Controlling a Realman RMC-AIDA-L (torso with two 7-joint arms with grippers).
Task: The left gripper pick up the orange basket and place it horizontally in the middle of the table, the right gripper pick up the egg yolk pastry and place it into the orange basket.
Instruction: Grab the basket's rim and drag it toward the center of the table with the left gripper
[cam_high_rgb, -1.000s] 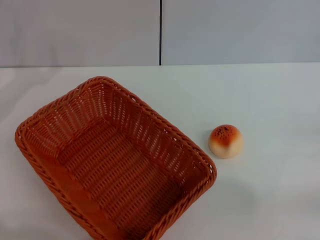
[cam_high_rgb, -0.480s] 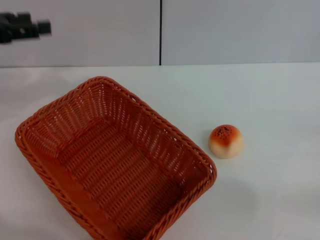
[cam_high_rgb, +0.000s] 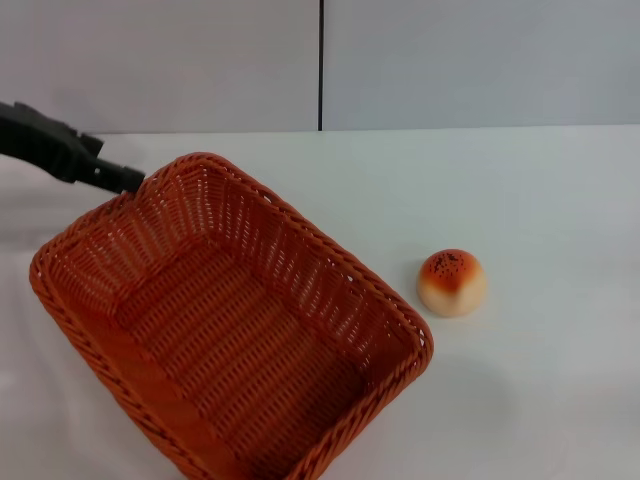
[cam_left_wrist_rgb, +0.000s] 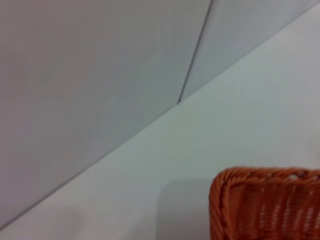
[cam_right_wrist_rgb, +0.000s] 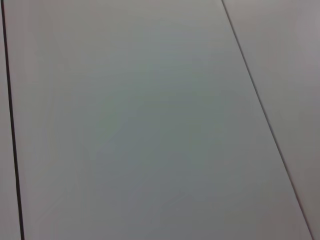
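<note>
The orange basket (cam_high_rgb: 230, 320) lies skewed on the white table (cam_high_rgb: 520, 200), filling the left and front of the head view; one of its corners (cam_left_wrist_rgb: 265, 205) shows in the left wrist view. My left gripper (cam_high_rgb: 125, 182) comes in from the left edge, its black tip just beside the basket's far left rim. The egg yolk pastry (cam_high_rgb: 452, 282) sits on the table to the right of the basket, clear of it. My right gripper is out of view.
A grey wall with a dark vertical seam (cam_high_rgb: 321, 65) stands behind the table. Bare tabletop stretches to the right of and behind the pastry.
My left gripper has come down from the upper left of the head view towards the basket's far left rim. Basket and pastry have not moved.
</note>
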